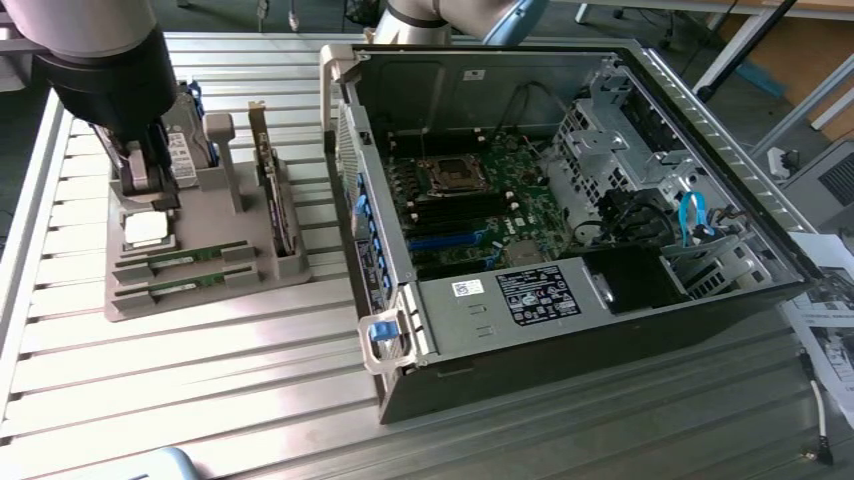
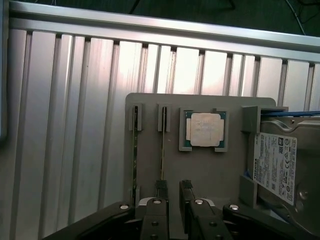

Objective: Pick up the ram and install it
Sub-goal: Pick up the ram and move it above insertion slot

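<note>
green ram [image 2: 162, 150] looks edge-on from the wrist, near the released gripper [image 2: 173, 188].

Holder [image 2: 210, 170] — grey plastic, matt and smooth. Beneath it, the table [image 2: 75, 125]: ribbed bare metal, glossy enough to glare. Standing in the holder, the ram [image 2: 134, 150] shows a dull green board edge; the processor [image 2: 204, 129] beside it wears a pale satin metal lid. At the holder's end, the hard drive [image 2: 275, 165] bears a white paper label. My pincer [image 2: 173, 189] — matt black, with bright metal screw heads.
</note>
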